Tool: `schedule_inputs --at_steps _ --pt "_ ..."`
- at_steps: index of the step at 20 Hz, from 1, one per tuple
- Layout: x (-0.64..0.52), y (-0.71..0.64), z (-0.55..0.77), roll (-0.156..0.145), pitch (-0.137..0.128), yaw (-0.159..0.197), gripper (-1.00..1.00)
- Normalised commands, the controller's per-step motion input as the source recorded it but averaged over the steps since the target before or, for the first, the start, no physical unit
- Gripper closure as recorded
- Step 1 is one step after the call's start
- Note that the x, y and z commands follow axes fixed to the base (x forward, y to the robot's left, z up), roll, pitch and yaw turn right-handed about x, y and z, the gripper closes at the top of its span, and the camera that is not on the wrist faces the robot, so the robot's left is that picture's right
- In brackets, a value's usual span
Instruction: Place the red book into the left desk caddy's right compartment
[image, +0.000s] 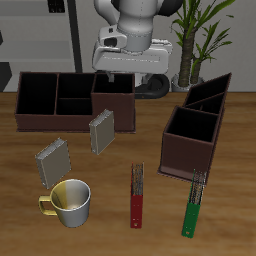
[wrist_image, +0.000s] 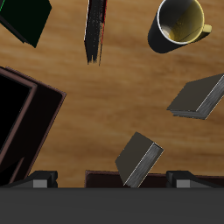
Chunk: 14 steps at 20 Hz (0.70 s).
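The red book (image: 137, 196) stands upright near the table's front edge, with its grey-patterned end farther back; it also shows in the wrist view (wrist_image: 96, 31). The left desk caddy (image: 193, 150) stands broadside at the back. Its large right compartment (image: 191, 126) is the section at its right end and looks dark and empty. Part of that caddy shows in the wrist view (wrist_image: 22, 114). My gripper (image: 136, 82) hangs high over the table's back, above the left caddy's right end and far from the book. In the wrist view the gripper (wrist_image: 109, 179) is open and empty.
An identical caddy (image: 70, 97) stands end-on and angled at the right. Two grey upright books (image: 100, 131) (image: 52, 163) stand in front of the left caddy. A yellow-lined mug (image: 70, 201) sits beside the red book. A green book (image: 193, 205) stands in front of the right caddy.
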Motion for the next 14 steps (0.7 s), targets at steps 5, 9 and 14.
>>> schedule_inputs --at_steps 5,9,14 --pt "0.32 -0.06 0.19 0.05 -0.035 -0.036 -1.0" --pt "0.35 -0.04 0.15 0.009 -0.043 -0.005 -1.0" --pt "0.31 0.01 0.04 0.008 -0.015 0.057 -1.0"
